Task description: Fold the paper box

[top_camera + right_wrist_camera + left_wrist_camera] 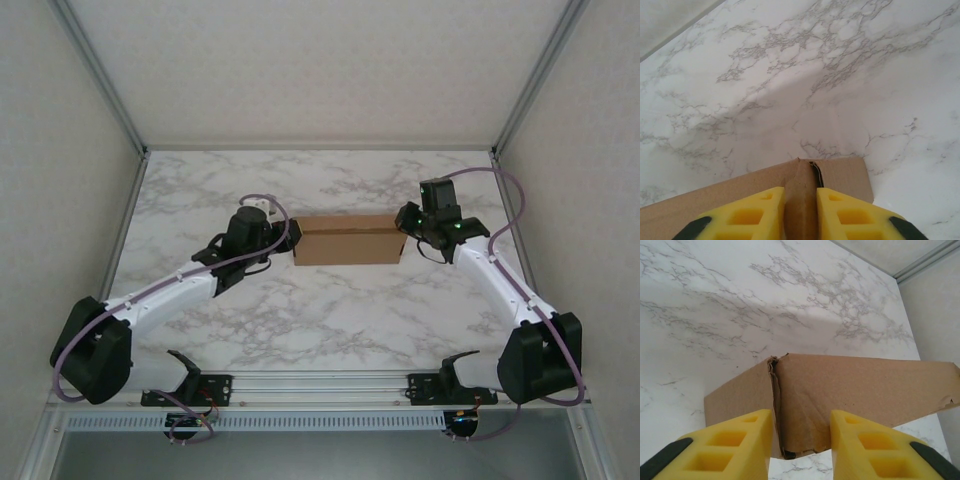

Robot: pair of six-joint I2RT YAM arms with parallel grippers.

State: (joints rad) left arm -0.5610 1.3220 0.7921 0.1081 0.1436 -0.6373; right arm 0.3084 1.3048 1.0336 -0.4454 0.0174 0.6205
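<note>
The paper box [348, 240] is located at the middle of the table [330, 330], slightly towards the far side, with its long axis running left to right. It appears already raised into a closed rectangular form. The left gripper [801, 452] is positioned at the left end, with its jaws partly apart astride the crumpled corner seam [776, 405]. Whether the pads bear on the cardboard cannot be told. The right gripper [801, 215] is set narrow at the right end, and the box's corner edge lies between its parted fingers. The step in hand is judged to be the closing of the two ends, late in the task. A dark gap is visible beside the right corner edge. For the next move, each end flap is to be pressed squarely inward until its seam is closed, while the box is steadied from the opposite end.
</note>
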